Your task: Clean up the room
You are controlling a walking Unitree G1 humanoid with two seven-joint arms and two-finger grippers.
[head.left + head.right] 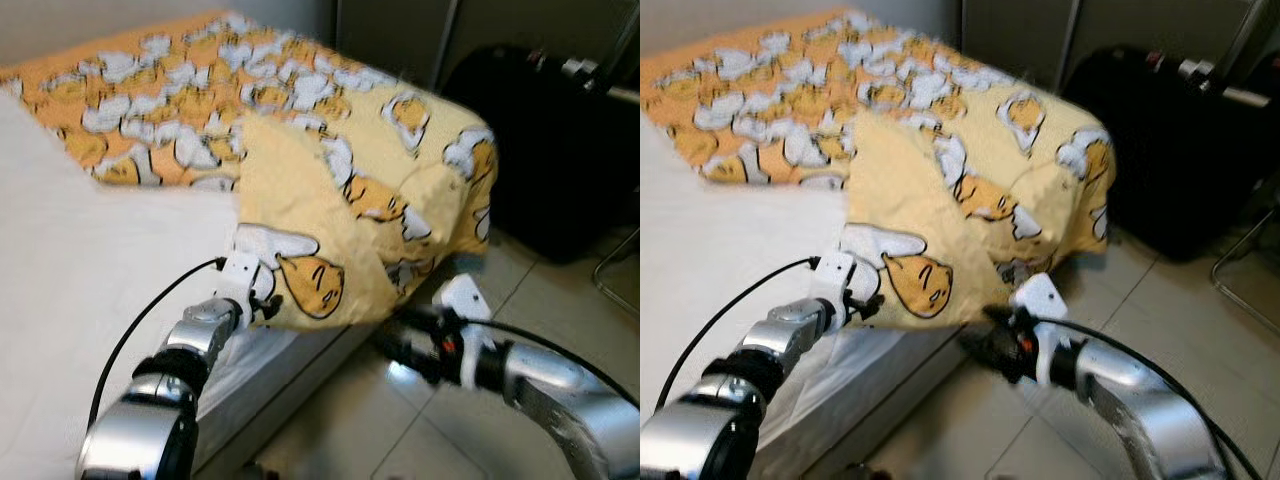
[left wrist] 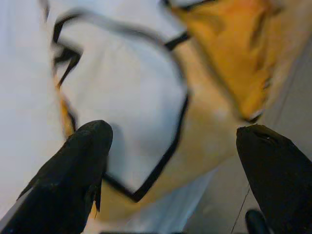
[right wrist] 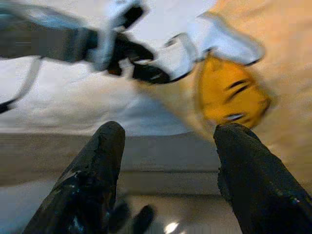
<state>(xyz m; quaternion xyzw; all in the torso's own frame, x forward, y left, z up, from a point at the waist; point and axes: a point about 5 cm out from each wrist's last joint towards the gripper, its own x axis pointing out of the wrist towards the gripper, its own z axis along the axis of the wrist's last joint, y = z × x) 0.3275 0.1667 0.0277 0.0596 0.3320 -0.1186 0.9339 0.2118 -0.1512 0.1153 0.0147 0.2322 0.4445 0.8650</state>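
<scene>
Now, your yellow blanket [image 1: 340, 190] lies over the corner of the bed [image 1: 70, 260], with one flap hanging down toward the floor [image 1: 400, 420]. It looks soft, light and floppy, so grab the hanging edge. Your left tool [image 1: 268, 305] is spread apart at that edge. Your right tool [image 1: 395, 335] is apart too, just under the flap. You can't read any words on it.

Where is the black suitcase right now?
The black suitcase stands on the tiled floor at the right, just beyond the bed's yellow patterned quilt.
</scene>
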